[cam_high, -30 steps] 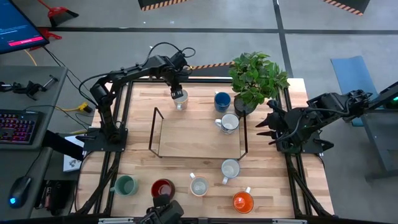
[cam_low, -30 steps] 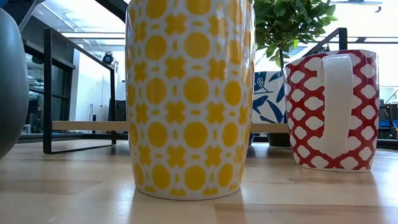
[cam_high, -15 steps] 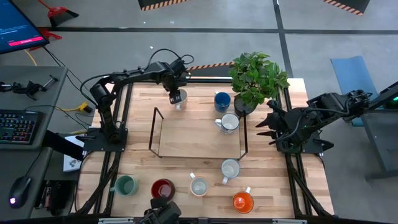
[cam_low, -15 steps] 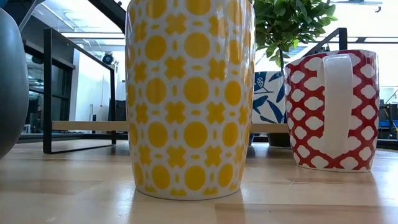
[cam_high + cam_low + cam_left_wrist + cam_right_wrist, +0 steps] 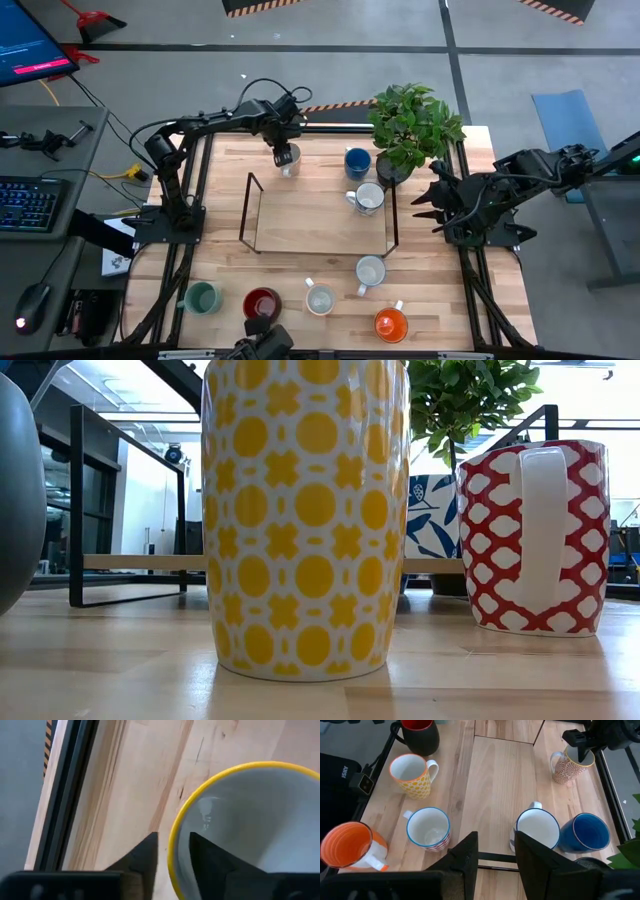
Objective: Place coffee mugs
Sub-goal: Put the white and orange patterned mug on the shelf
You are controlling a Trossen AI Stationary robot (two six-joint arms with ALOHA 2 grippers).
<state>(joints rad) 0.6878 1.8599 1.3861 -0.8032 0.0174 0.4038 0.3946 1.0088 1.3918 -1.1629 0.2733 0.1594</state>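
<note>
The mug at work is pink-patterned with a yellow rim [image 5: 567, 769]. It stands near the table's far edge [image 5: 288, 160], behind the left part of the black rack. My left gripper [image 5: 174, 855] comes down on it [image 5: 285, 152] and is closing on its wall. My right gripper [image 5: 496, 852] waits open at the table's right side [image 5: 428, 200], touching nothing. A blue mug [image 5: 357, 162] and a white mug [image 5: 368, 198] stand by the plant. Several more mugs stand along the near edge, among them green [image 5: 202, 297] and orange [image 5: 391, 323]. My left gripper is about to grip the mug by its yellow rim [image 5: 172, 840], on the side toward the table's far edge. One finger [image 5: 210, 865] is inside the mug and the other [image 5: 145, 857] is outside. The fingers come from above, pointing down. In the right wrist view the mug looks upright with its base on the table.
A black wire rack with a wooden board [image 5: 315, 215] sits mid-table. A potted plant [image 5: 410, 125] stands at its far right corner. In the low view a yellow-patterned mug [image 5: 305, 510] and a red-patterned mug [image 5: 535, 535] stand close to the camera.
My left gripper has moved down slightly at the mug, then kept still. The mug stays at the same place near the far edge.
</note>
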